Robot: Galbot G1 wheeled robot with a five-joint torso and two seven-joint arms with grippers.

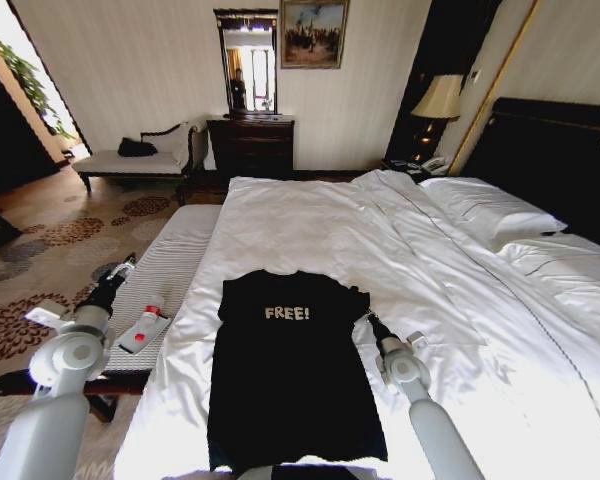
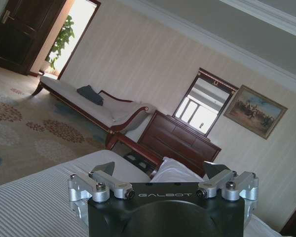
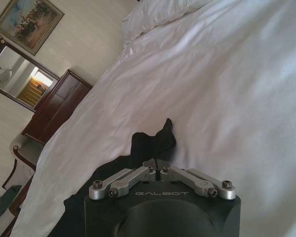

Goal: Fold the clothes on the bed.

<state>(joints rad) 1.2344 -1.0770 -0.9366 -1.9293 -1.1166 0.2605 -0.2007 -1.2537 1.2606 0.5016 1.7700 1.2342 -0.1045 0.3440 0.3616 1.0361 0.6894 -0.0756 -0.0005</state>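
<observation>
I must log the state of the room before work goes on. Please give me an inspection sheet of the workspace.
Surface: bed with rumpled white duvet, pillows by the dark headboard.
Job's things: black T-shirt lies flat near the foot of the bed, "FREE!" facing up.
Clutter: red-capped white item on the striped bench beside the bed.
Grippers: left gripper over the bench, jaws open; right gripper at the shirt's right sleeve, jaws shut.
Cables: nothing seen.
Surroundings: chaise, dresser with mirror, painting, lamp.
</observation>
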